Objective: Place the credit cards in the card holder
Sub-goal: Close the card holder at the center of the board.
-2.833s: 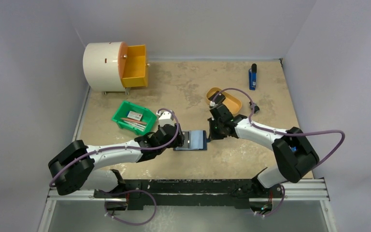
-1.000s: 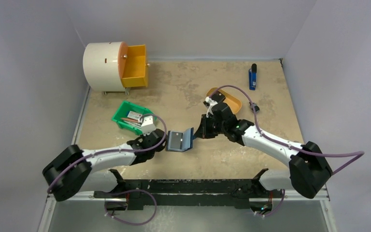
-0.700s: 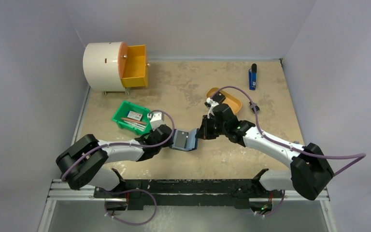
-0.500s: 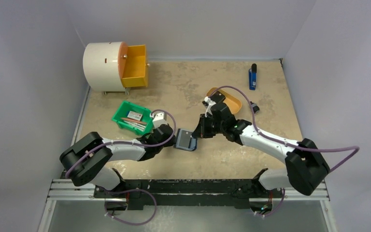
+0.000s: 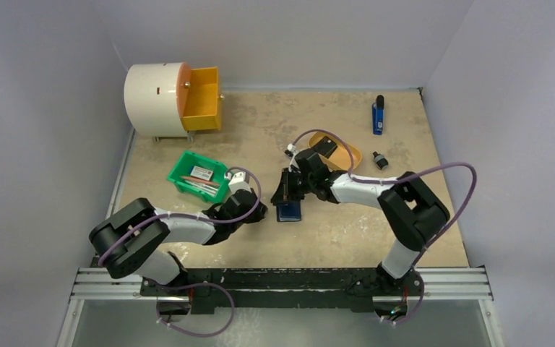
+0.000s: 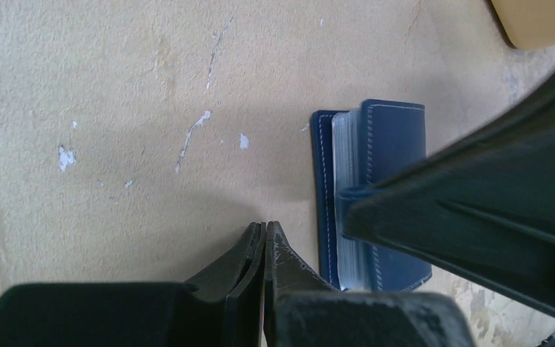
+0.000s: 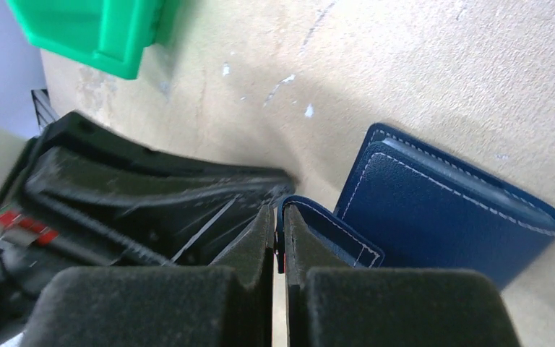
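Note:
The navy-blue card holder lies folded on the table, with pale leaf edges showing between its covers. My right gripper is shut on the holder's snap tab, which stands up between its pads. My left gripper is shut on nothing, its tips resting just left of the card holder. The right gripper's dark finger crosses over the holder in the left wrist view. Pencils and a small white box lie in the green bin.
A mustard-yellow oval tray sits behind the right gripper. A white drum with an open orange drawer stands at the back left. A blue marker-like object lies at the back right, and a small dark piece beside the tray.
The card holder was held open between both grippers; now it is folded on the table. The left gripper has let go and shut. The right gripper swung left, carrying the tab over.

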Motion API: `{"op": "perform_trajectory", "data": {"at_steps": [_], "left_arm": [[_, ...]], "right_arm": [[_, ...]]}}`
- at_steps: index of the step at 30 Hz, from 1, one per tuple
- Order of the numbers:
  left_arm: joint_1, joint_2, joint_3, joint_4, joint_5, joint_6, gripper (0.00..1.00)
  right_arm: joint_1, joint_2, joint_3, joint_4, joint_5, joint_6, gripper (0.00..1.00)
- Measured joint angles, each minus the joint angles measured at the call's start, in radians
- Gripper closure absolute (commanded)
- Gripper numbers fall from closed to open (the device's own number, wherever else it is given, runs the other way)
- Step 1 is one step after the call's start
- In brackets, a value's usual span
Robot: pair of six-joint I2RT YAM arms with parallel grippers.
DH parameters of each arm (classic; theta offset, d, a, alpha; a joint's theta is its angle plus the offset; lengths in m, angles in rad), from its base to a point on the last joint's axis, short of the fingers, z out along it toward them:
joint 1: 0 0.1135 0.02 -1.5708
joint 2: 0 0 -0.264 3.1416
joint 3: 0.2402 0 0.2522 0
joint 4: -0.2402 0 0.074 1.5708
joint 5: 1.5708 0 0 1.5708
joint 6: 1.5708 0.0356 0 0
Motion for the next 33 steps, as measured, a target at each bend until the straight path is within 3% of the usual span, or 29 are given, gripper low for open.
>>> {"op": "perform_trajectory", "data": {"at_steps": [5, 12, 16, 19, 28, 33], "left_arm": [[0.0, -0.046, -0.045, 0.008, 0.006, -0.004, 0.99], [0.0, -0.191, -0.099, -0.067, -0.015, -0.003, 0.85], [0.0, -0.286, -0.103, -0.092, -0.032, 0.0, 0.83], [0.0, -0.321, -0.103, -0.103, -0.04, 0.0, 0.83], [0.0, -0.354, -0.101, -0.166, -0.056, 0.0, 0.81], [0.0, -0.4, -0.1, -0.2, -0.076, 0.0, 0.79]], "right_arm": [[0.0, 0.09, 0.01, 0.042, -0.006, 0.035, 1.0], [0.0, 0.11, 0.011, 0.081, -0.011, 0.056, 0.99], [0.0, 0.11, 0.016, 0.08, -0.019, 0.055, 0.7], [0.0, 0.11, 0.018, 0.08, -0.026, 0.056, 0.54], [0.002, 0.03, 0.043, 0.014, -0.025, 0.036, 0.28], [0.002, -0.076, 0.077, -0.067, -0.024, 0.012, 0.25]]}}
